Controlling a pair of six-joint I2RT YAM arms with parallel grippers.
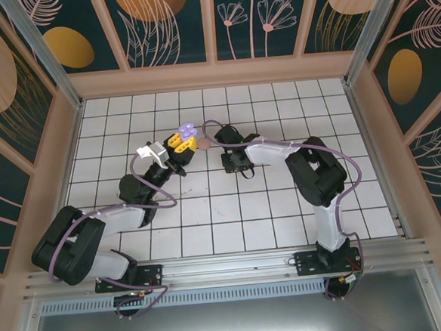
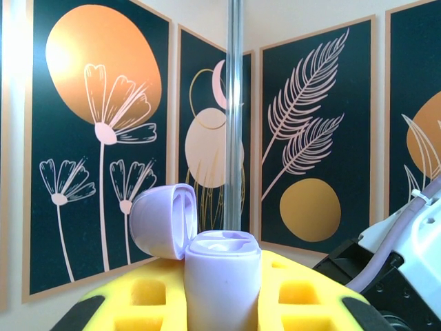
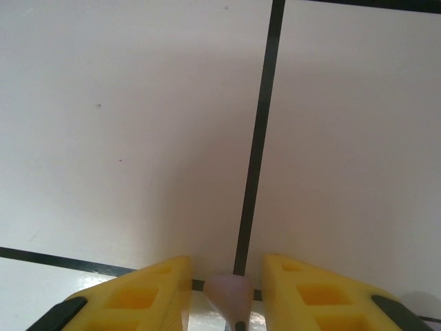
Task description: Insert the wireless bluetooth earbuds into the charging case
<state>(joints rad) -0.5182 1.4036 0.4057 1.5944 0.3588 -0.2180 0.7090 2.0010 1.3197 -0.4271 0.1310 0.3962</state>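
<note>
Left wrist view: the yellow fingers (image 2: 141, 303) are pressed onto a lavender charging case (image 2: 222, 279) from both sides, bottom centre of frame. The left gripper (image 2: 222, 303) pinches the case body, which stands upright. Its lid (image 2: 165, 221) is flipped open and hangs off the upper left edge of the body. The case's top recess faces up; can't tell what sits inside. Behind it are dark wall panels (image 2: 96, 138) with flower and leaf art and a metal post (image 2: 235, 103) at centre. Part of the right arm (image 2: 393, 276), with its lavender cable (image 2: 413, 221), is at lower right.

Right wrist view: the yellow fingers (image 3: 138, 300) stand apart at the bottom edge. A pink earbud (image 3: 229, 295) sits between them, with a dark tip at its lower end. The right gripper (image 3: 227, 293) brackets the earbud. Narrow gaps seem to show on either side, so can't tell whether it is actually pinched. Beyond it is the white tiled table (image 3: 138, 138), and a black grid line (image 3: 260, 158) runs up from the earbud.

Top view: the left gripper (image 1: 178, 144) holds the case (image 1: 187, 130) a little left of centre, above the tiles. The left arm (image 1: 96, 227) reaches in from lower left. The right arm (image 1: 316, 174) comes from lower right and bends left toward the case, its wrist ending just right of it. The table (image 1: 284, 206) is a white grid.
</note>
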